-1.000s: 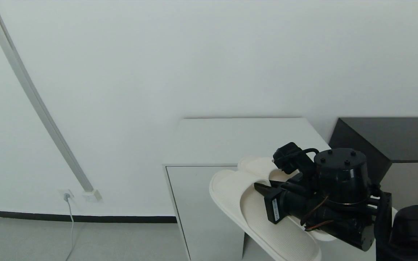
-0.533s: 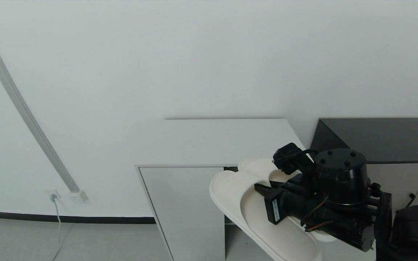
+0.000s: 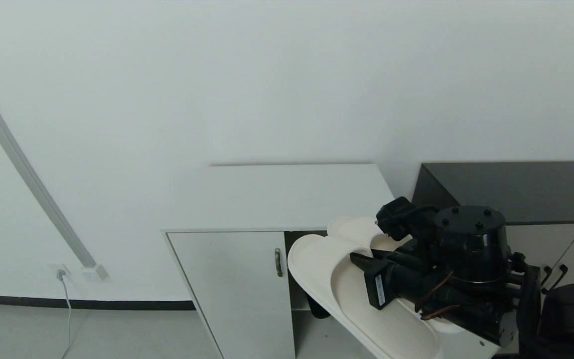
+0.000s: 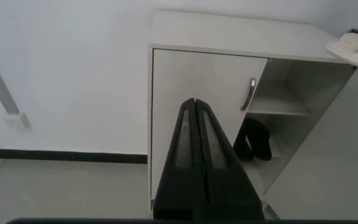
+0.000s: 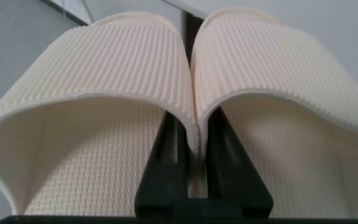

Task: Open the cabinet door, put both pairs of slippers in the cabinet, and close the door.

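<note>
My right gripper is shut on a pair of cream slippers, pinching their inner edges together, and holds them in the air in front of the white cabinet. The cabinet's left door with its metal handle is closed. The right half stands open, with a shelf and a pair of black slippers on the bottom. My left gripper is shut and holds nothing, some way out from the closed door.
A dark cabinet stands right of the white one, with black handles. The open right door swings out towards me. A grey conduit runs down the wall to a socket at the left.
The head view has turned to the right, so the cabinet sits further left in the picture and its handle and open half now show. The right gripper still holds the cream slippers.
</note>
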`<state>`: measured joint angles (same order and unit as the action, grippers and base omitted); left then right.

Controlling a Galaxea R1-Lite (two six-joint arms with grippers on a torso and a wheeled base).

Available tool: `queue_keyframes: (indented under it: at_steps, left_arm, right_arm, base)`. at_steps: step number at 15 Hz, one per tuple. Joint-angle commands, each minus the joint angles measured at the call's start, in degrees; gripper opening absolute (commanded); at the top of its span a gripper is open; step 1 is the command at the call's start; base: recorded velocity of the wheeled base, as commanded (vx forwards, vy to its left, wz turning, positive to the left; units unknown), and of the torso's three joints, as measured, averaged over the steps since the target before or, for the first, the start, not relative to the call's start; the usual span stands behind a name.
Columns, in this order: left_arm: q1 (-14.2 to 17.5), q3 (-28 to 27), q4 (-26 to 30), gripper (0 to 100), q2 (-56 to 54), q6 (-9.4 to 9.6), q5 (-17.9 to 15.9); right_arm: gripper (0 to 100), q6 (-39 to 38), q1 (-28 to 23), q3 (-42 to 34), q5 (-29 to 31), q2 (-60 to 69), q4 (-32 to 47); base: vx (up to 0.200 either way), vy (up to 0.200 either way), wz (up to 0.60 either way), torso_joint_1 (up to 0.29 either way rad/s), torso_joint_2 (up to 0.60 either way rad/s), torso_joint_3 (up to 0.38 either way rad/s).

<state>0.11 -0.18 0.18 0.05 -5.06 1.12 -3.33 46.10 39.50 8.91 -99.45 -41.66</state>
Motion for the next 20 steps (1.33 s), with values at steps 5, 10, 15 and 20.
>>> queue_keyframes:
  at_steps: [5,10,15,20]
  left_arm:
    - [0.0,0.0,0.0,0,0.0,-0.04,0.0]
    - [0.0,0.0,0.0,0,0.0,-0.04,0.1]
    - [0.0,0.0,0.0,0,0.0,-0.04,0.1]
    - [0.0,0.0,0.0,0,0.0,-0.21,0.1]
  right_arm:
    - [0,0.1,0.7,-0.3,-0.1,-0.1,0.0]
    - [0,0.0,2.4,-0.2,0.8,-0.2,0.0]
    - [0,0.1,2.5,-0.4,1.5,-0.5,0.0]
    - [0,0.1,2.5,-0.6,1.6,-1.3,0.0]
  base:
    - [0.0,0.0,0.0,0.0,0.0,0.0]
    - [0.0,0.0,0.0,0.0,0.0,0.0]
    - [0.0,0.0,0.0,-0.123,0.27,0.144]
    - [0.0,0.0,0.0,-0.21,0.5,0.284]
